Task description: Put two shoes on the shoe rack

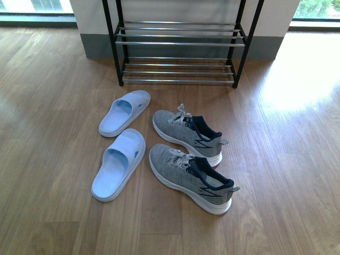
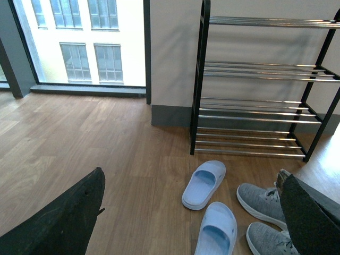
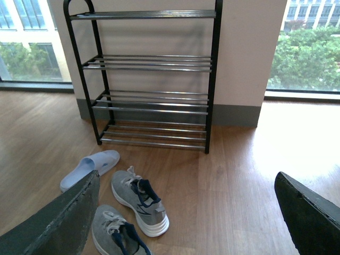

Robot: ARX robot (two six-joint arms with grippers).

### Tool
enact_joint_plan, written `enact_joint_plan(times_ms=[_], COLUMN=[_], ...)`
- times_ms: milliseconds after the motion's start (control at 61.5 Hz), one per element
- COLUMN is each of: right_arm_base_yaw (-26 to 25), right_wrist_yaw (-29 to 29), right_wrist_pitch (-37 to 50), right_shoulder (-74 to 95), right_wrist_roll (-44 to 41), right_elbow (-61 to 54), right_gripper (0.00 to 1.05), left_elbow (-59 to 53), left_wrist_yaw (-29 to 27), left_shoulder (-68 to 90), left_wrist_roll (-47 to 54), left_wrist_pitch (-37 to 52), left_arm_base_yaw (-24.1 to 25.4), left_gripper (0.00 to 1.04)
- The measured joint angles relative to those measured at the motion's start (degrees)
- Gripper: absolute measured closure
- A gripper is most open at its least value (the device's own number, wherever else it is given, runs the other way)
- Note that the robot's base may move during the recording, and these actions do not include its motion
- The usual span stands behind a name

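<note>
Nothing racked yet: grey sneakers lay on the floor before the shoe rack. Left gripper and right gripper hung spread, empty; next, I'd say, reach down for one sneaker

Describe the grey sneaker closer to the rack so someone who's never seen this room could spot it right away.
Start at the black shoe rack against the wall; four shoes lie on the wooden floor before it. Right of the two pale blue slippers is a grey pair. Yours is the grey sneaker nearer the rack; its twin lies farther from it.
</note>
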Motion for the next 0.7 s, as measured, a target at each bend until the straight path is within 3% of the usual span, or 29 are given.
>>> enact_joint_plan(times_ms=[699], right_arm_base_yaw=[0.0], right_wrist_yaw=[0.0], right_wrist_pitch=[0.0], right_shoulder=[0.0], right_wrist_roll=[0.0], right_elbow=[0.0], right_gripper=[0.09], left_elbow=[0.0], left_wrist_yaw=[0.0], left_shoulder=[0.0], left_wrist_roll=[0.0], left_wrist_pitch=[0.0], left_arm_base_yaw=[0.0], left_gripper=[0.09])
